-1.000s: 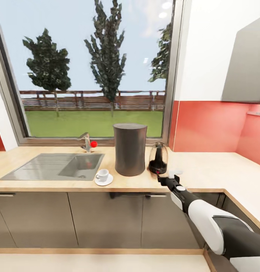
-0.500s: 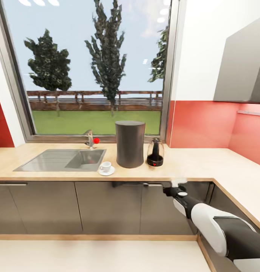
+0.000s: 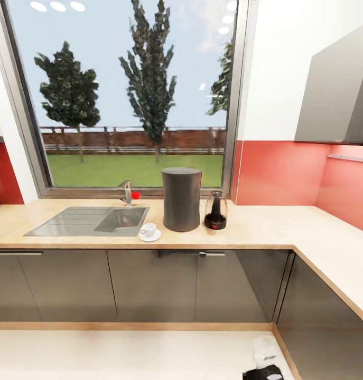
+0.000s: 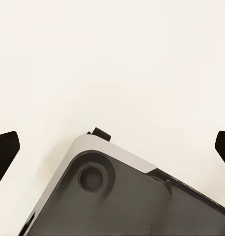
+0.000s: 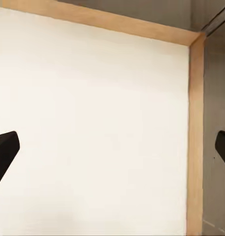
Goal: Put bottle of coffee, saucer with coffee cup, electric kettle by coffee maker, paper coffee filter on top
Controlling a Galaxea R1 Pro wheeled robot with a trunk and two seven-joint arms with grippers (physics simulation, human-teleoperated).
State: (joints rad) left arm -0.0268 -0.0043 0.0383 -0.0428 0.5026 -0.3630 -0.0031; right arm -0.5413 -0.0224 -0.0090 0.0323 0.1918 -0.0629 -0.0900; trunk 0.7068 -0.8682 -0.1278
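Observation:
The tall dark coffee maker (image 3: 182, 199) stands on the beige kitchen countertop (image 3: 266, 227) under the window. Right beside it is the clear-domed electric kettle (image 3: 215, 210) on its black base. To the coffee maker's left, the white coffee cup (image 3: 148, 229) sits on the saucer (image 3: 150, 237), close to the sink. My right gripper (image 3: 264, 359) hangs low near the floor, far below the counter; in the right wrist view it (image 5: 112, 152) is open and empty over pale floor. My left gripper (image 4: 112, 152) is open above the floor too. The bottle of coffee, paper coffee filter and kitchen shelf are out of view.
An inset steel sink (image 3: 91, 220) with a faucet (image 3: 127, 193) lies left of the cup. Dark cabinet fronts (image 3: 149, 285) run below the counter, which turns toward me at the right. A grey wall cabinet (image 3: 334, 95) hangs at upper right. My own base (image 4: 122, 196) shows under the left gripper.
The whole view has pulled back from the counter, so the camera moved. My right arm dropped from counter-edge height to near the floor, leaving most of the head view.

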